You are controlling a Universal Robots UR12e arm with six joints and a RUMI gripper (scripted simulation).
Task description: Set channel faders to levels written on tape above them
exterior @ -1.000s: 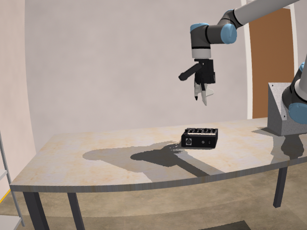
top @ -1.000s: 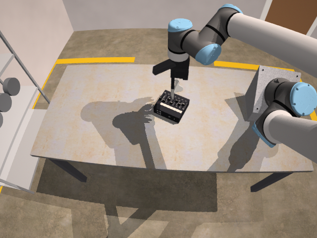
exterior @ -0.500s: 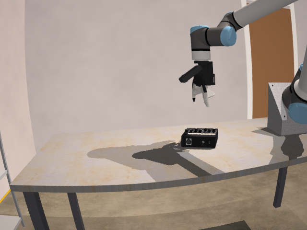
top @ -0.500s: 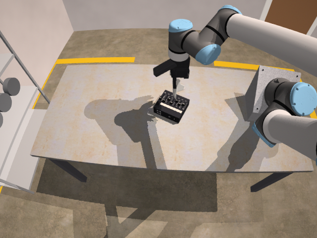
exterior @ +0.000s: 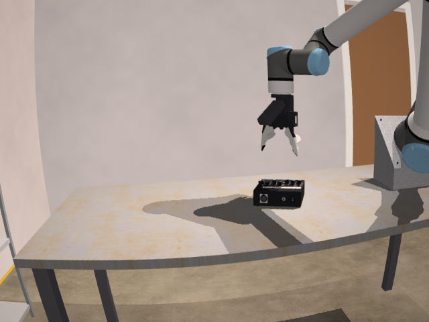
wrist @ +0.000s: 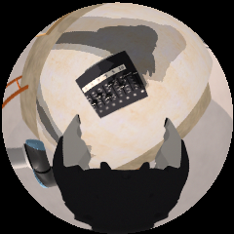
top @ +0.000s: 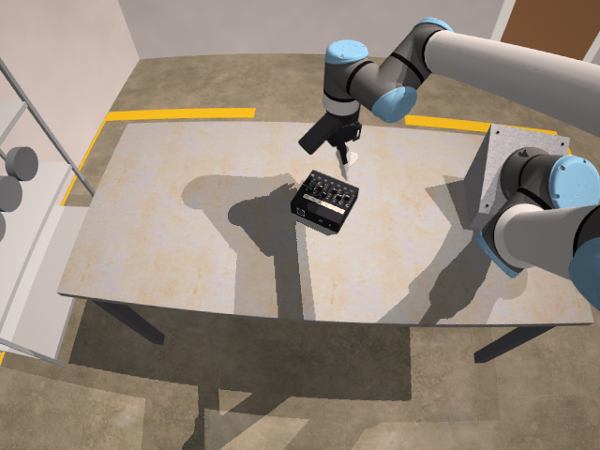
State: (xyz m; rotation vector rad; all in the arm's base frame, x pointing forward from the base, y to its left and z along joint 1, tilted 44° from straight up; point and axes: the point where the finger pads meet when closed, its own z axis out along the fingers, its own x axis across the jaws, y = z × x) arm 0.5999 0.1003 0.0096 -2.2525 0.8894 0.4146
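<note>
The lighting desk (top: 323, 205) (exterior: 279, 194) (wrist: 111, 84) is a small black box near the middle of the table. A pale tape strip (top: 329, 205) (wrist: 103, 78) runs along its top beside a row of several faders (top: 332, 190) (wrist: 116, 94). The writing on the tape is too small to read. My gripper (top: 347, 162) (exterior: 279, 147) (wrist: 123, 116) is open and empty. It hangs well above the desk, a little behind its far edge, fingers pointing down.
The table (top: 169, 242) (exterior: 138, 225) bears only the desk and the grey arm pedestal (top: 484, 184) (exterior: 387, 155) at its right end. A metal shelf frame (top: 29, 193) stands left of the table. Yellow floor tape (top: 179, 113) runs behind it.
</note>
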